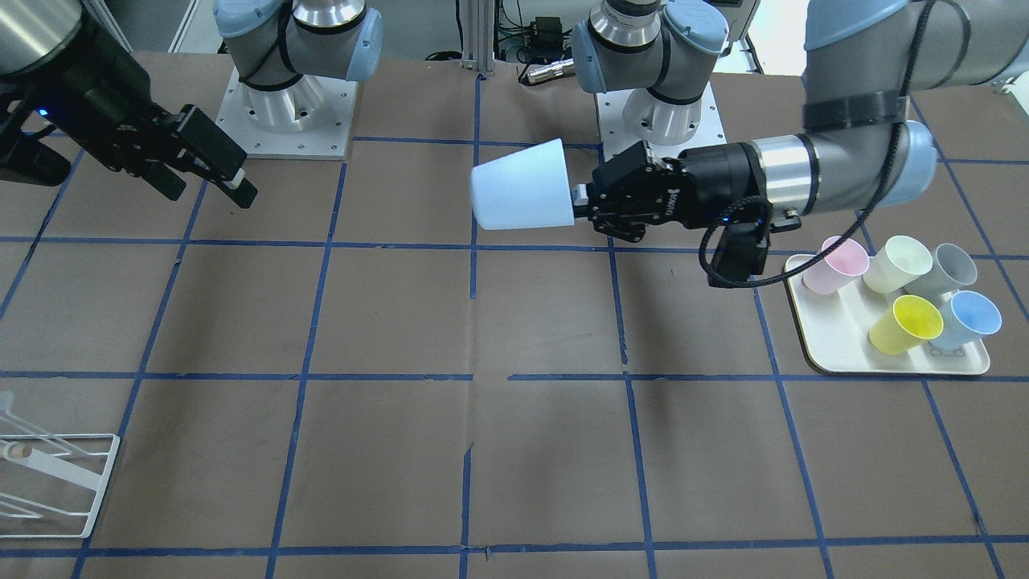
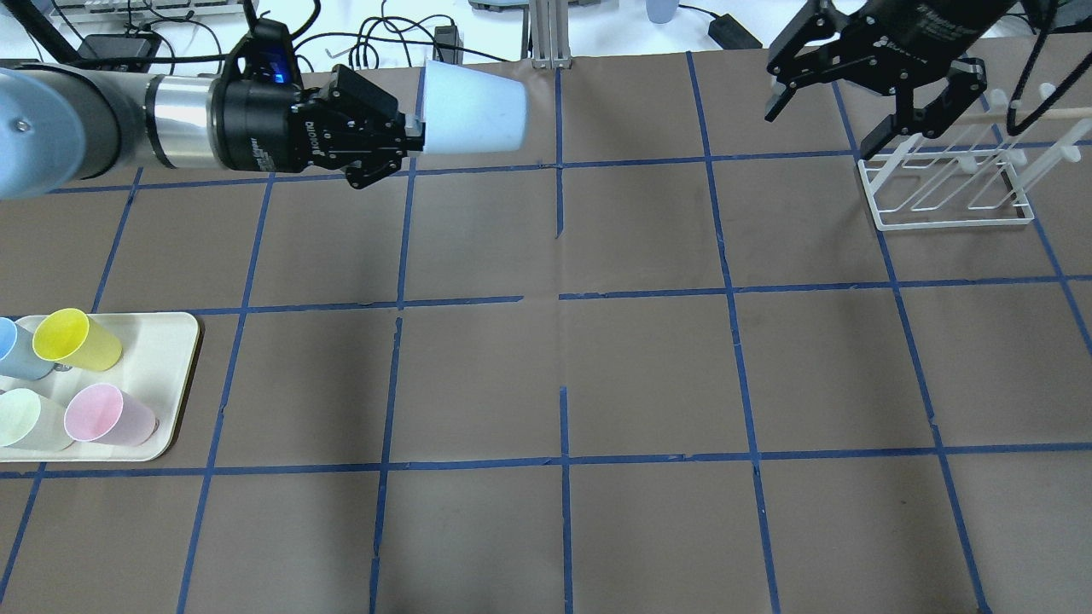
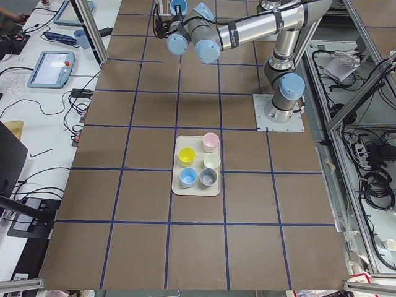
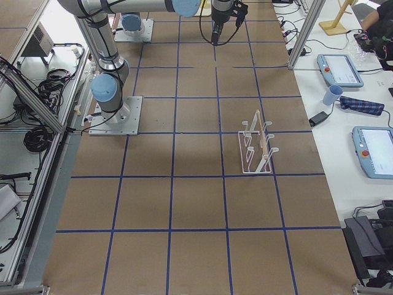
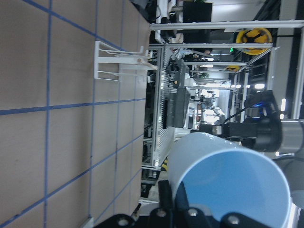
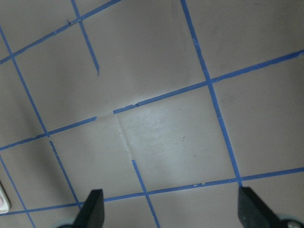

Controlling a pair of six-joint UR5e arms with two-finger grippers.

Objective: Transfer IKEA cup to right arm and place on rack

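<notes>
While the left gripper pinches the small pale-blue tapered plastic cup sideways above the table at 12 o'clock, hand-over looks pending: the right gripper, jaws spread at 1 o'clock, likely must cross and grasp its base.

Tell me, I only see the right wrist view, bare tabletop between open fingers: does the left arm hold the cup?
Observer: Yes. The left gripper is shut on the rim of the IKEA cup, holding it sideways in the air, base toward the robot's right.
Operator: Where's the rack?
Observer: The rack stands on the table at the robot's right, near the operators' edge; the right gripper hangs open, apart from it.
</notes>
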